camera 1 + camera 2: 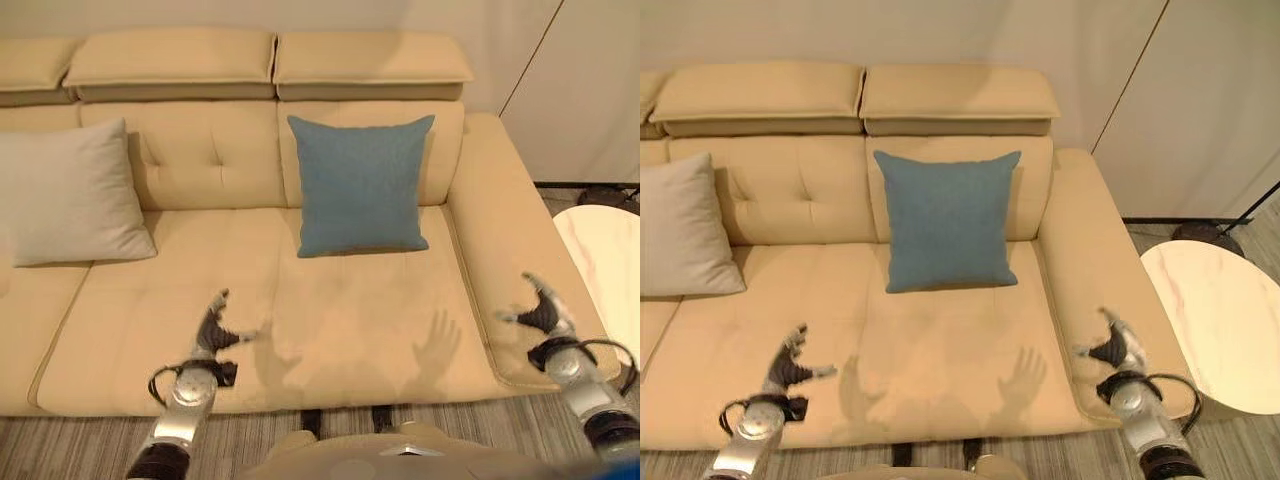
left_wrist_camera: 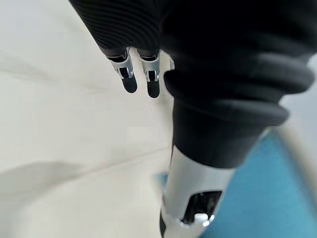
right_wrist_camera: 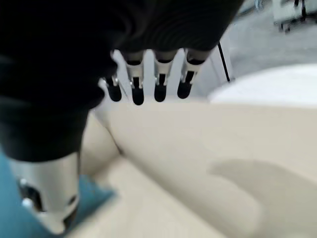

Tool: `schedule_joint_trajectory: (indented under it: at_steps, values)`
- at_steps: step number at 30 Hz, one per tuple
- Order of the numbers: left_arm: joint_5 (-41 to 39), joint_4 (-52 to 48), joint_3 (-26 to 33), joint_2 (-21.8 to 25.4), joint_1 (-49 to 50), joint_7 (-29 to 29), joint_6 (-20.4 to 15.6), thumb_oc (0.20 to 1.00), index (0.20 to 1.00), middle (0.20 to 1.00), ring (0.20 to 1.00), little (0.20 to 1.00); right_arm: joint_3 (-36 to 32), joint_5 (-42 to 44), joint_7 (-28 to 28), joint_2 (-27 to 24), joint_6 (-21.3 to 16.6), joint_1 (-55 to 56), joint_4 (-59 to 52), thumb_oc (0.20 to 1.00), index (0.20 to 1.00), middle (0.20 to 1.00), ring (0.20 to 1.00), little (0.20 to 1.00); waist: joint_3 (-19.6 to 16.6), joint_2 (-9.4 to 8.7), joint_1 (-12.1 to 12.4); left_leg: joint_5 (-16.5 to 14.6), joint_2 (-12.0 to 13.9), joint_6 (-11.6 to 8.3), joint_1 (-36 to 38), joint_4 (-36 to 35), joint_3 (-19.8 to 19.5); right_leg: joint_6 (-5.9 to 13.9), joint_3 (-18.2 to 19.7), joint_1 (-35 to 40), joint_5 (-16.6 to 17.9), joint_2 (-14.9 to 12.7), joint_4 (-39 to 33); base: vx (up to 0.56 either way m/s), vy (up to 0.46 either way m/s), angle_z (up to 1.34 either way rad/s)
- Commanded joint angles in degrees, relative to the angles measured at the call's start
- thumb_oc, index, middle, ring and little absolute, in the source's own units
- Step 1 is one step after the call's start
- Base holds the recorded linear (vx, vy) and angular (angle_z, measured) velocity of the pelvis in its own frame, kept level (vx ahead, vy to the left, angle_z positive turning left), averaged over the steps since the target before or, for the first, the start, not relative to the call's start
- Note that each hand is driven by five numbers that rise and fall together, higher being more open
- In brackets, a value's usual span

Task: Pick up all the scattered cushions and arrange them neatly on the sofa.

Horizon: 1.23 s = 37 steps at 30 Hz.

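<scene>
on the sofa (image 1: 350,330): blue cushion (image 1: 360,185) upright against the backrest; grey cushion (image 1: 65,195) leaning further left. left hand over the front of the seat and right hand over the armrest, fingers spread, empty.

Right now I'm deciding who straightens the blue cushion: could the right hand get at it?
Probably yes. The right hand hangs open over the sofa's armrest, holding nothing, and only bare seat lies between it and the blue cushion propped against the backrest. It would need a forward, inward reach.
</scene>
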Motion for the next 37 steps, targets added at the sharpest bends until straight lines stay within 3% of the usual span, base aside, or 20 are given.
schedule_joint_trajectory:
  at_steps: [1, 2, 4, 7, 8, 9, 10, 12, 16, 20, 23, 26, 27, 29, 31, 33, 37]
  values:
    - [4.4, 4.3, 1.2, 1.2, -4.5, 0.1, -0.1, 1.0, 1.0, 1.0, 1.0, 1.0, 0.7, -2.0, 0.3, 0.8, -1.1, -2.2, 0.9, 1.0, 1.0, 1.0, 1.0, 1.0, 0.0, -3.02, 1.0, -4.3, 1.8, -2.3, 2.4, 0.4, 2.5, 6.37, -0.6, 3.6, -5.6, -4.0, 0.5, -0.08, -0.078, -0.05]
    - [5.4, 13.9, 0.7, -0.3, -4.9, 0.7, 0.9, 1.0, 1.0, 1.0, 1.0, 1.0, 2.5, -1.5, 0.7, 2.7, -1.0, -1.6, 6.1, 1.0, 1.0, 1.0, 1.0, 1.0, -0.1, -3.1, 1.1, -4.5, 2.2, -2.44, 3.4, 0.4, 2.6, 5.92, -0.5, 4.6, -6.1, -3.4, 0.5, -0.06, -0.063, -0.04]
    - [6.3, 19.8, 0.0, -1.2, -5.6, 1.0, 1.2, 1.0, 1.0, 1.0, 1.0, 1.0, 3.5, -0.2, 0.6, 4.5, -0.8, -1.3, 10.9, 1.0, 1.0, 1.0, 1.0, 1.0, 0.7, -3.12, 1.1, -3.5, 3.1, -2.84, 3.5, 0.4, 2.6, 5.46, -0.5, 5.0, -6.7, -2.8, 0.5, -0.12, -0.104, -0.01]
    - [6.3, 19.9, 0.0, -1.2, -5.6, 1.0, 1.2, 1.0, 1.0, 1.0, 1.0, 1.0, 3.6, -0.2, 0.5, 4.5, -0.8, -1.4, 11.0, 1.0, 1.0, 1.0, 1.0, 1.0, 0.8, -3.12, 1.1, -3.5, 3.1, -2.85, 3.5, 0.4, 2.5, 5.44, -0.6, 5.0, -6.7, -2.8, 0.5, -0.09, -0.053, 0.04]
    - [6.8, 25.2, 0.0, -2.6, -5.8, 1.4, 2.0, 1.0, 1.0, 1.0, 1.0, 1.0, 3.1, 2.3, 0.1, 6.7, -0.5, -0.9, 16.1, 1.0, 1.0, 1.0, 1.0, 1.0, 1.9, -3.2, 1.1, -3.2, 3.9, -3.24, 1.8, 3.6, 2.4, 4.75, -0.8, 5.1, -7.1, -2.3, 0.5, -0.26, -0.103, 0.07]
    - [6.8, 26.6, -0.3, -3.3, -6.1, 1.3, 2.3, 1.0, 1.0, 1.0, 1.0, 1.0, 3.2, 2.9, 0.0, 7.3, 0.0, -1.4, 18.0, 1.0, 1.0, 1.0, 1.0, 1.0, 2.7, -3.62, 1.3, -4.6, 3.7, -3.13, 0.4, 7.4, 1.7, 4.47, -0.5, 5.0, -6.6, -2.7, 0.5, -0.38, -0.117, 0.11]
    - [6.9, 28.0, -0.6, -4.2, -7.0, 1.2, 2.3, 1.0, 1.0, 1.0, 1.0, 1.0, 3.2, 3.9, -0.3, 7.9, 0.4, -2.4, 20.9, 1.0, 1.0, 1.0, 1.0, 1.0, 3.3, -4.31, 1.6, -8.3, 1.9, -2.66, -0.4, 11.9, -0.2, 4.32, -0.4, 4.4, -5.7, -3.4, 0.5, -0.26, -0.028, 0.11]
    - [6.3, 29.0, -0.6, -4.9, -7.7, 1.2, 2.5, 1.0, 1.0, 1.0, 1.0, 1.0, 3.1, 4.5, -0.2, 8.2, 1.0, -3.1, 23.3, 1.0, 1.0, 1.0, 1.0, 1.0, 3.5, -4.78, 1.1, -12.2, -0.1, -1.72, 0.3, 15.6, -1.1, 4.25, -0.7, 3.6, -5.0, -4.2, 0.5, -0.2, 0.043, 0.02]
    - [5.7, 28.9, -1.7, -6.2, -9.3, 1.2, 2.9, 1.0, 1.0, 1.0, 1.0, 1.0, 2.9, 5.2, 0.2, 8.7, 2.0, -3.7, 26.1, 1.0, 1.0, 1.0, 1.0, 1.0, 2.6, -3.87, -0.2, -13.9, -1.8, -1.37, 3.8, 14.4, -1.8, 4.34, -0.7, 1.4, -3.3, -4.0, 0.8, -0.11, 0.123, 0.12]
    - [6.0, 28.5, -3.5, -6.7, -10.3, 1.1, 3.2, 1.0, 1.0, 1.0, 1.0, 1.0, 3.3, 5.0, 0.4, 9.6, 3.2, -4.4, 27.6, 1.0, 1.0, 1.0, 1.0, 1.0, 2.6, -3.44, -0.9, -13.6, -2.6, -0.1, 5.5, 8.3, -1.2, 5.75, -1.1, -2.1, -0.5, -4.9, 1.5, -0.15, 0.177, 0.25]
    - [5.9, 29.2, -3.2, -6.3, -10.9, 1.4, 3.4, 1.0, 1.0, 1.0, 1.0, 1.0, 4.3, 3.8, 0.5, 10.6, 4.3, -5.6, 27.7, 1.0, 1.0, 1.0, 1.0, 1.0, 4.7, -4.45, -0.2, -12.4, -4.8, 1.68, 4.3, 6.7, -3.2, 7.71, 0.1, -6.4, 1.4, -6.4, 4.6, -0.28, 0.199, -0.14]
    - [6.0, 29.7, -3.1, -5.7, -11.4, 1.4, 3.6, 1.0, 1.0, 1.0, 1.0, 1.0, 4.5, 3.7, 0.7, 11.0, 4.7, -6.1, 27.7, 1.0, 1.0, 1.0, 1.0, 1.0, 5.8, -4.39, -0.2, -11.3, -4.7, 2.42, 3.2, 6.8, -3.3, 8.36, 1.8, -8.2, 0.6, -6.5, 7.7, -0.21, 0.095, -0.4]
    - [6.2, 30.3, -3.3, -5.1, -12.0, 1.4, 3.7, 1.0, 1.0, 1.0, 1.0, 1.0, 4.7, 4.1, 0.9, 11.1, 4.8, -5.9, 28.5, 1.0, 1.0, 1.0, 1.0, 1.0, 6.0, -4.33, 0.0, -10.6, -5.0, 3.12, 2.1, 6.7, -3.6, 7.95, 4.3, -7.6, -1.3, -5.9, 10.6, -0.18, 0.066, -0.23]
    - [6.0, 30.9, -2.8, -4.7, -11.8, 1.3, 3.9, 1.0, 1.0, 1.0, 1.0, 1.0, 4.5, 4.9, 0.9, 11.2, 4.5, -5.8, 29.2, 1.0, 1.0, 1.0, 1.0, 1.0, 5.2, -3.84, 1.0, -9.5, -4.6, 3.68, 1.4, 5.5, -3.4, 6.83, 4.3, -5.1, -3.8, -5.6, 13.7, -0.21, 0.032, -0.05]
    - [5.6, 31.1, -2.7, -4.7, -11.8, 1.0, 4.0, 1.0, 1.0, 1.0, 1.0, 1.0, 4.2, 5.2, 1.1, 11.3, 4.4, -5.7, 29.4, 1.0, 1.0, 1.0, 1.0, 1.0, 4.6, -4.09, 2.0, -9.2, -4.4, 3.41, 1.2, 5.0, -2.5, 6.88, 3.2, -3.2, -3.9, -6.4, 13.5, -0.07, -0.054, -0.28]
    - [5.7, 31.4, -2.9, -4.8, -11.9, 1.2, 4.0, 1.0, 1.0, 1.0, 1.0, 1.0, 4.1, 5.0, 1.1, 11.6, 4.5, -5.3, 29.8, 1.0, 1.0, 1.0, 1.0, 1.0, 2.3, -5.14, 2.4, -9.1, -4.4, 2.85, 1.2, 4.4, -1.9, 7.05, 2.1, 0.1, -4.0, -6.9, 7.7, 0.04, -0.109, -0.23]
    - [4.7, 31.6, -2.1, -5.8, -11.4, 1.2, 4.3, 1.0, 1.0, 1.0, 1.0, 1.0, 4.4, 4.7, 1.2, 11.8, 4.9, -5.1, 30.3, 1.0, 1.0, 1.0, 1.0, 1.0, 0.9, -5.24, 2.2, -8.7, -3.5, 2.0, 2.6, 3.1, -1.4, 6.83, 2.4, 2.4, -4.2, -5.9, 3.9, 0.04, -0.08, -0.06]
